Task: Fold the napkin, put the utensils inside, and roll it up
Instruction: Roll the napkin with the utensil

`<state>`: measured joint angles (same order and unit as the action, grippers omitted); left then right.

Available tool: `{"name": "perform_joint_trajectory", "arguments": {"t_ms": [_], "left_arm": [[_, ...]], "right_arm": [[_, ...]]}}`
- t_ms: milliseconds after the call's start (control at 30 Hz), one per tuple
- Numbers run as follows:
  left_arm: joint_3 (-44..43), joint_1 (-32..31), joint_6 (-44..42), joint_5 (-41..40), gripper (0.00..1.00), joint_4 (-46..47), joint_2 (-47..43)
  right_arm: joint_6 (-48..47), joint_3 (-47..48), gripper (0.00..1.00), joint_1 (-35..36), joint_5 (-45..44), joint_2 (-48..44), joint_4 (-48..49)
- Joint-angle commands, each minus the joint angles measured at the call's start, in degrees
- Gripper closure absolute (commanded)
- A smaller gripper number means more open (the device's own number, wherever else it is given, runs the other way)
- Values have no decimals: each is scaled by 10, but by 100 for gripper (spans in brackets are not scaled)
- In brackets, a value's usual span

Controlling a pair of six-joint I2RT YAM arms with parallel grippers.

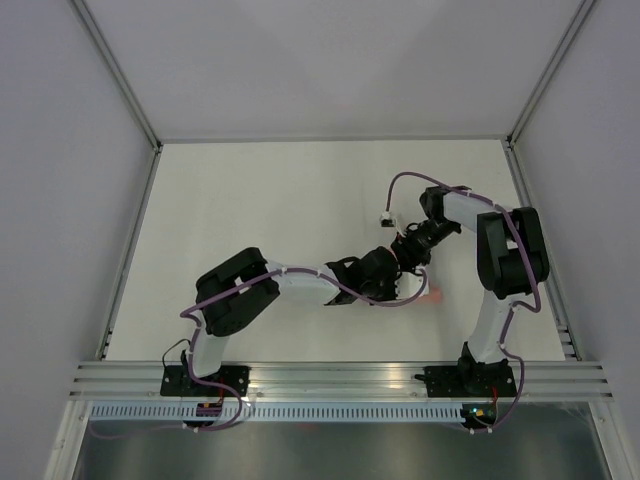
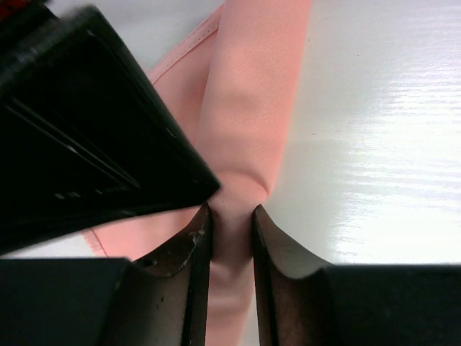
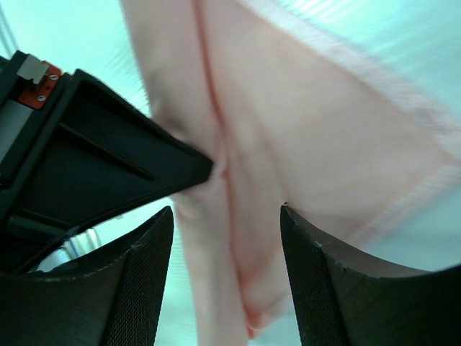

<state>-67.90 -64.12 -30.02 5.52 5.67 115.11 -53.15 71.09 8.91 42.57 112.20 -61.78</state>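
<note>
The salmon-pink napkin (image 2: 252, 108) is folded on the white table. In the top view only a small pink bit (image 1: 431, 294) shows beside the two grippers. My left gripper (image 2: 230, 220) is shut on the napkin, its jaws pressing both sides. My right gripper (image 3: 227, 216) is open, with the napkin (image 3: 324, 130) between its jaws and gaps at each side. The two grippers meet head to head in the top view, the left (image 1: 383, 272) and the right (image 1: 407, 252). The knife is hidden.
The white table (image 1: 270, 200) is walled at the left, back and right. An aluminium rail (image 1: 330, 378) runs along the near edge. A purple cable with a white plug (image 1: 385, 216) hangs by the right arm.
</note>
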Motion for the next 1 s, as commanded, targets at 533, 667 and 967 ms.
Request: {"name": "perform_joint_trajectory", "arguments": {"t_ms": [533, 667, 967], "left_arm": [[-116, 102, 236, 311, 80, -245, 102], [-166, 124, 265, 356, 79, -293, 137], [-234, 162, 341, 425, 77, -331, 189]], "right_arm": [[-200, -21, 30, -177, 71, -182, -109], [-173, -110, 29, -178, 54, -251, -2], [12, -348, 23, -34, -103, -492, 338]]}}
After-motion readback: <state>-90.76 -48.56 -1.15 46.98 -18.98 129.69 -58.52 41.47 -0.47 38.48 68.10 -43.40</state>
